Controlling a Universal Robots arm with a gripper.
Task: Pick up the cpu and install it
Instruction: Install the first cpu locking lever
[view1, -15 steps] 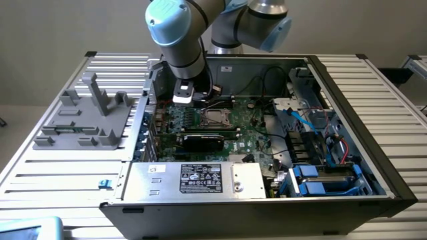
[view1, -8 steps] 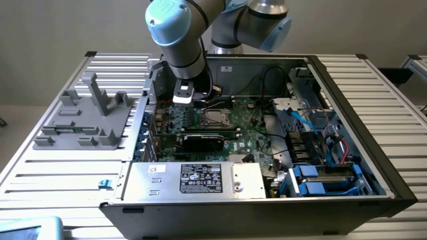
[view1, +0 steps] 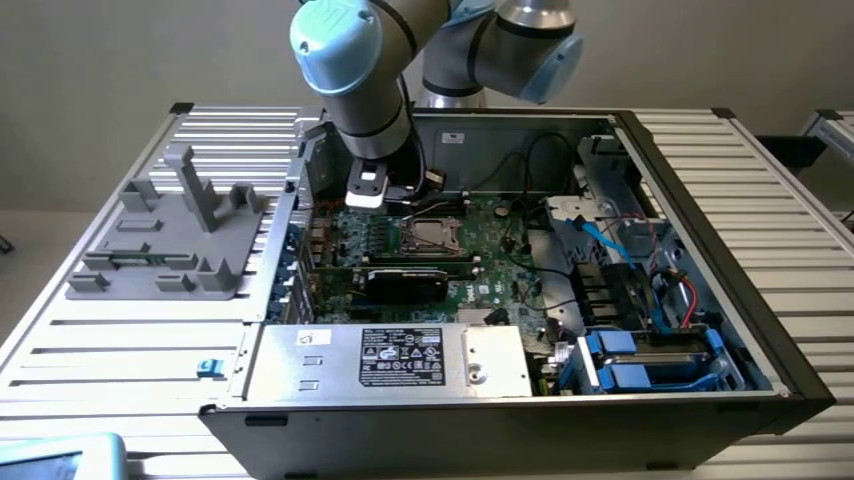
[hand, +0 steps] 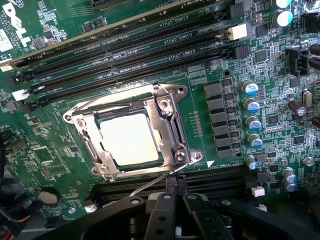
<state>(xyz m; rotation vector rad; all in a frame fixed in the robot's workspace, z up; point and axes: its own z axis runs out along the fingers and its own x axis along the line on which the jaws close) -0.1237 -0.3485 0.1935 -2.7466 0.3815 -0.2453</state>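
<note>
1. Nearest in the wrist view, the gripper (hand: 175, 192) has its fingers (hand: 169, 186) pressed together on nothing, tips just beside the socket's (hand: 131, 135) near frame edge and a thin wire lever (hand: 150, 184).
2. The cpu (hand: 129, 138) already lies in the socket, pale metal top up, inside the metal frame on the motherboard (hand: 240, 145). The frame seems down around it; whether it is latched I cannot tell.
3. Risk, as I judge it: the closed tips sit close to the lever and frame, so a sideways slip could snag the wire or scrape nearby capacitors (hand: 251, 107).
4. In the exterior view, the arm (view1: 363, 90) reaches steeply down into the open computer case (view1: 694, 230), wrist above the socket at the board's far side, on the ribbed surface (view1: 120, 340).
</note>
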